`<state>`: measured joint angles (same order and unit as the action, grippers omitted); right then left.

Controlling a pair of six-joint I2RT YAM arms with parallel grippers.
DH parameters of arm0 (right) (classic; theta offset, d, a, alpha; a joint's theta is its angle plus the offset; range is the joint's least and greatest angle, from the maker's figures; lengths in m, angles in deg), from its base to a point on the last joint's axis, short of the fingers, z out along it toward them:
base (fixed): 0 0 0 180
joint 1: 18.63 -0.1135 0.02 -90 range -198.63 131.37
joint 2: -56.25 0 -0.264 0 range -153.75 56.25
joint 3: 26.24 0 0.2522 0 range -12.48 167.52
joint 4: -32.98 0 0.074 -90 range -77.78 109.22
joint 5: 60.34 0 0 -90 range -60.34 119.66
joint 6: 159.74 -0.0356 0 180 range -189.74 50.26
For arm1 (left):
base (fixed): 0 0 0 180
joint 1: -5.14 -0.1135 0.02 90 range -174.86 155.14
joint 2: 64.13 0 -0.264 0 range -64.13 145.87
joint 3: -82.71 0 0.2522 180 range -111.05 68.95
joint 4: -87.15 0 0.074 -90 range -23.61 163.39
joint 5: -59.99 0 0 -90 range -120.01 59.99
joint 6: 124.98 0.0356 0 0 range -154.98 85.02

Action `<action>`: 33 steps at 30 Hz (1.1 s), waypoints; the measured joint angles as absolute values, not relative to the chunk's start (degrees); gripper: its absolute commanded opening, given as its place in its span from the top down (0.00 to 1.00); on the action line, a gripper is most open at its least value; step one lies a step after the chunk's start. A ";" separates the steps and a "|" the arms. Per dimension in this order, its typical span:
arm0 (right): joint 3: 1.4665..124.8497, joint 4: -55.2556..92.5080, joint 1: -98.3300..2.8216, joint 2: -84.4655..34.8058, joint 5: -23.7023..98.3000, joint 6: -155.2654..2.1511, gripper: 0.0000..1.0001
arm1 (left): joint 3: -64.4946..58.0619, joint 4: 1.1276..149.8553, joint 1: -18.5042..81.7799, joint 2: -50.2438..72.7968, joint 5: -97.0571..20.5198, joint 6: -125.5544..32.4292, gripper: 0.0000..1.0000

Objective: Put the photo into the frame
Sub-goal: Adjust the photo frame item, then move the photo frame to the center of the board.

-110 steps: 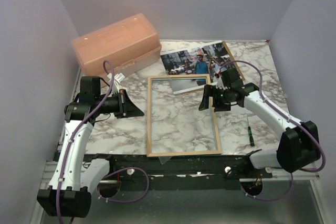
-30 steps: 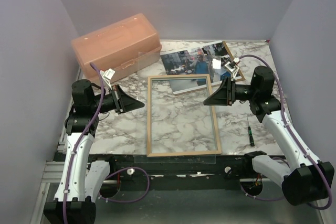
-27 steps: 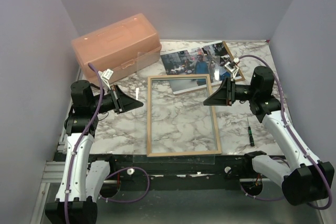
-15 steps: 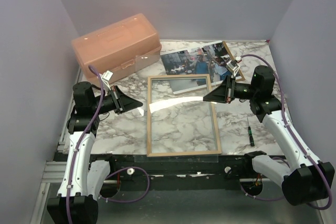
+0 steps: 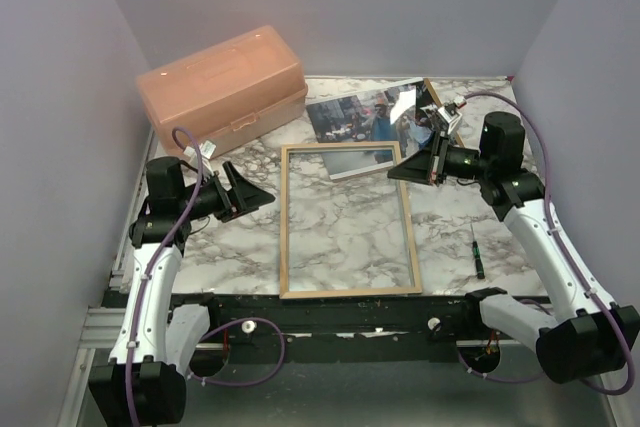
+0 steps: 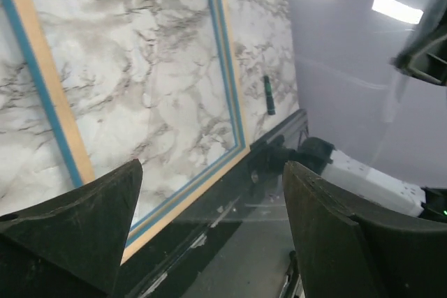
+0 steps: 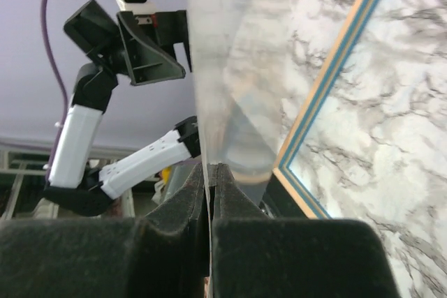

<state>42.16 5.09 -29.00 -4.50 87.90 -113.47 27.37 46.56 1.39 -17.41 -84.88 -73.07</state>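
on the left: rises from the base at the near edge, bends at the elbow and aims the left tool (image 5: 255, 192) rightward, high over the bench (image 5: 230, 237), just beside the left rail of the frame (image 5: 284, 217). in the left wrist view, spreads both fingers (image 6: 70, 242) wide apart, with nothing between them, and looks across the frame toward a small screwdriver (image 6: 269, 95) lying beyond its right rail.

on the right: climbs from the near right corner, stretches the forearm up and away, and turns the wrist so that the right tool (image 5: 408, 169) points leftward near the frame's far right corner. pinches fully shut on the edge of a clear pane (image 7: 230, 68); in the right wrist view, closes the fingers (image 7: 174, 228) with the see-through sheet rising from between them. holds the pane raised and tilted, marked from overhead by a bright glare above the photo (image 5: 360, 117). cannot tell whether its far edge touches anything.

as for the frame: lies flat mid-bench, wood face up, blue along the inner edge, marble showing through the opening.

as for the photo: lies picture side up at the far side, mostly beyond the frame's far rail but reaching under it into the opening, overlapping a brown backing board (image 5: 438, 97).

at the far left: a peach plastic box (image 5: 225, 82).
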 measured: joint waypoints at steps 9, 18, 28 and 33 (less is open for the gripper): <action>49.54 -10.14 -29.00 -7.36 75.77 -106.54 0.99 | 27.52 39.80 8.71 -10.48 -67.81 -69.16 0.17; 54.22 -18.71 -29.00 -7.60 68.66 -103.06 0.99 | 27.57 41.38 23.18 8.36 -49.97 -71.36 0.31; 55.25 -23.34 -29.00 -7.06 64.77 -101.60 0.99 | 22.56 43.41 33.08 22.54 -38.39 -73.66 0.82; 55.29 -24.02 -29.00 -7.06 64.60 -101.51 0.99 | 22.30 43.70 35.75 22.59 -35.24 -74.38 1.00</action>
<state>55.29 -24.02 -29.00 -7.06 64.60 -101.51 22.30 43.70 35.75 22.59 -35.24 -74.38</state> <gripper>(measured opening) 0.034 0.113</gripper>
